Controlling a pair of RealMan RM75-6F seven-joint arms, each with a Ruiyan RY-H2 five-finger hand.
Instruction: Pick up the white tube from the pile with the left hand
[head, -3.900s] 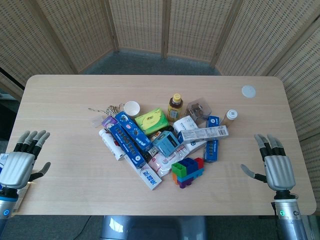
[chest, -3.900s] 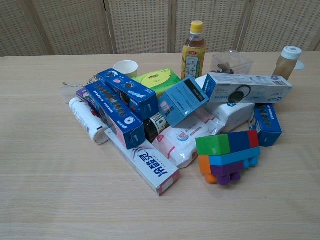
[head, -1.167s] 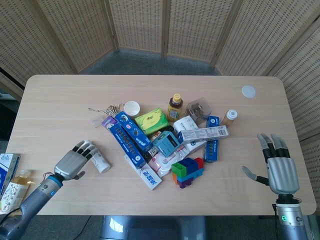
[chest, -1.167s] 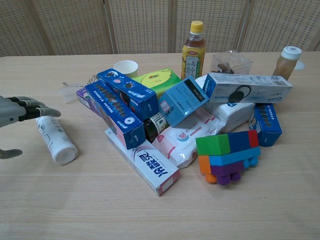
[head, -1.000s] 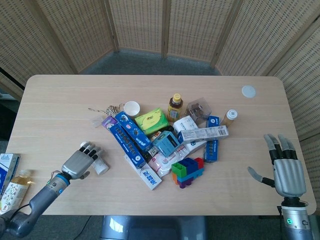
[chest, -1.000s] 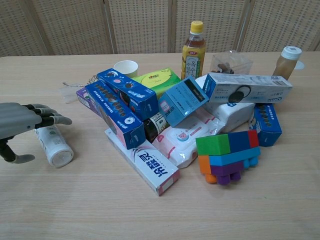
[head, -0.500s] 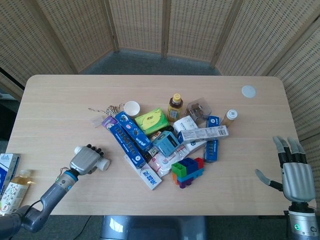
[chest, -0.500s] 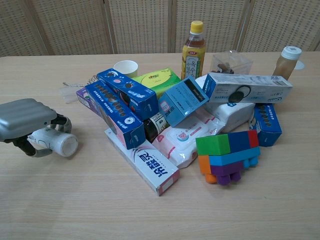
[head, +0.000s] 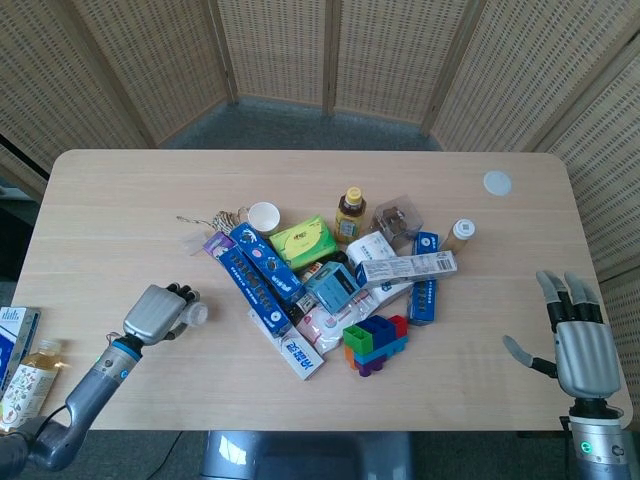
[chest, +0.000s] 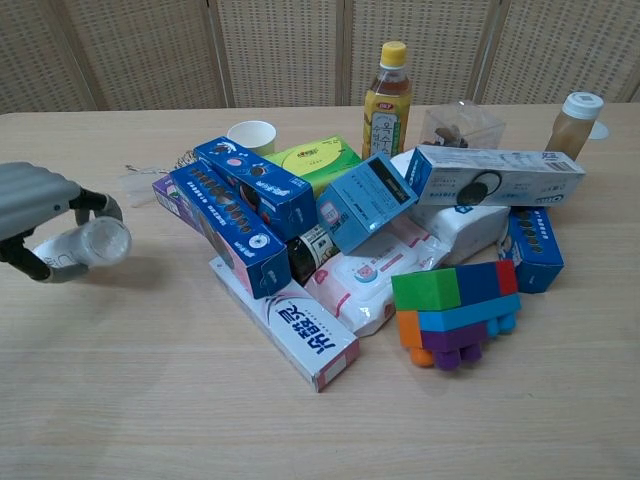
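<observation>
off to the left of the pile (head: 330, 280), my left hand (head: 158, 312) is wrapped around the white tube (chest: 88, 245), fingers curled over the top and thumb underneath. in the chest view the tube's round end faces the camera and a shadow lies on the table (head: 120, 200) below it, so i judge it lifted clear of the wood, well apart from the blue boxes (chest: 235, 205) at the pile's near edge. my right hand (head: 580, 340) hangs over the table near its right side, fingers spread, holding nothing.

the step in hand looks like the lift itself, just starting. to finish it well i want to keep the squeeze even along the tube's body, since a smooth round thing can slide out endwise if the grip is only at one end. i would raise it straight up, without tipping the open-looking end downward, and keep my wrist level.

room is good. bare table stretches in front and behind my hand, and nothing stands between it and the table's left edge. the nearest things are the blue boxes and the long white box (chest: 285, 322) to my right, so i should not drift that way. below the table's left edge, on the floor side, a bottle (head: 28, 385) and a carton (head: 10, 322) sit; i would keep the tube over the tabletop.
</observation>
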